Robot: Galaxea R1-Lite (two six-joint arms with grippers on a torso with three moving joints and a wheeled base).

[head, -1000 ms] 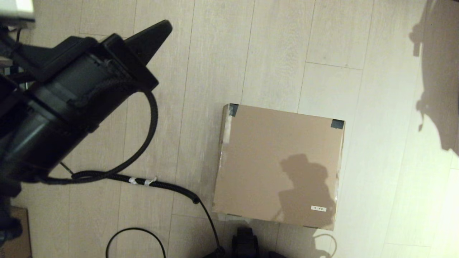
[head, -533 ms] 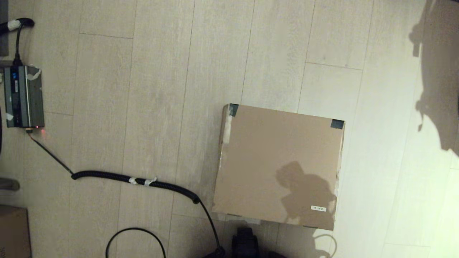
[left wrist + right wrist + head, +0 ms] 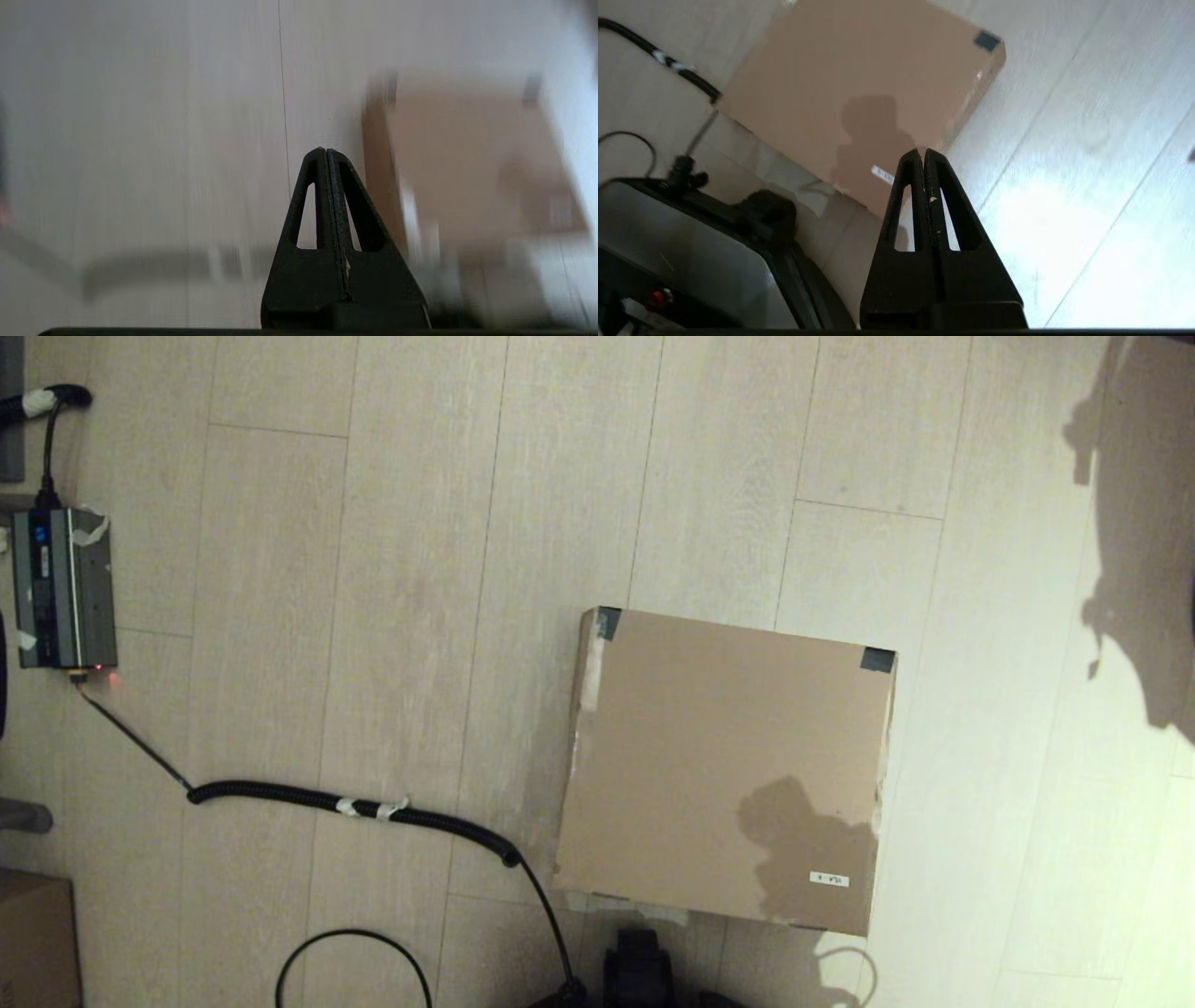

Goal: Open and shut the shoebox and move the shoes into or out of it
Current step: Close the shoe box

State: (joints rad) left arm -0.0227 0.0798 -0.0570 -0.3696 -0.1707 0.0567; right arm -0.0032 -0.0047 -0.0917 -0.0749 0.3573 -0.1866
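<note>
The shoebox lies on the pale floor with its lid flat and shut, black tape on its far corners and a small white label near its front right corner. The shoes are hidden. Neither arm shows in the head view. My left gripper is shut and empty, held above the floor to the left of the shoebox. My right gripper is shut and empty too, hanging over the shoebox's front right corner by the label.
A black coiled cable runs across the floor from a grey power unit at the far left to my base. A darker brown carton sits at the bottom left corner.
My left arm has swung out of the head view, baring the power unit and carton. The shadow on the lid has slid toward the label.
</note>
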